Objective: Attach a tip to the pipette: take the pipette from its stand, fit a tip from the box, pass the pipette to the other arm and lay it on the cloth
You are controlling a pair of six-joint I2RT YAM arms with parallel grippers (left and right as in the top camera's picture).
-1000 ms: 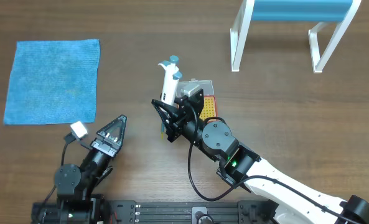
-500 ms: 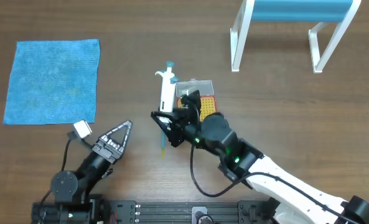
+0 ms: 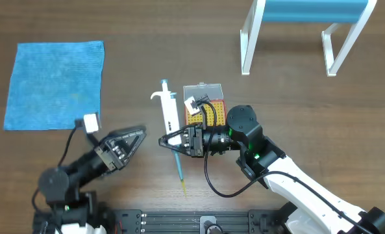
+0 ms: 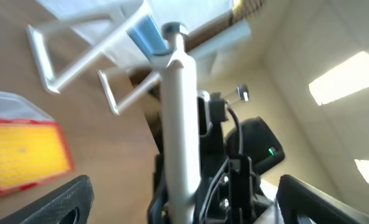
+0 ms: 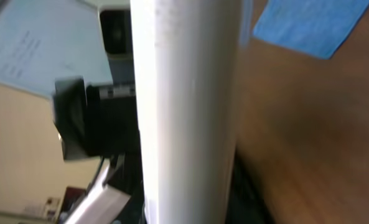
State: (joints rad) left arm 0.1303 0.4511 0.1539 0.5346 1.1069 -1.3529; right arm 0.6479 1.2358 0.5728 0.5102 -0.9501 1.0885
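Since the earlier frame, the pipette [image 3: 169, 112] has been swung away from the tip box [image 3: 205, 112] by the right gripper [image 3: 174, 141], which is closed on its lower body. A yellow tip [image 3: 184, 189] is seen on its end. The left gripper [image 3: 137, 139], with fingers spread wide, has been brought near the pipette, well apart from the blue cloth [image 3: 54, 84].
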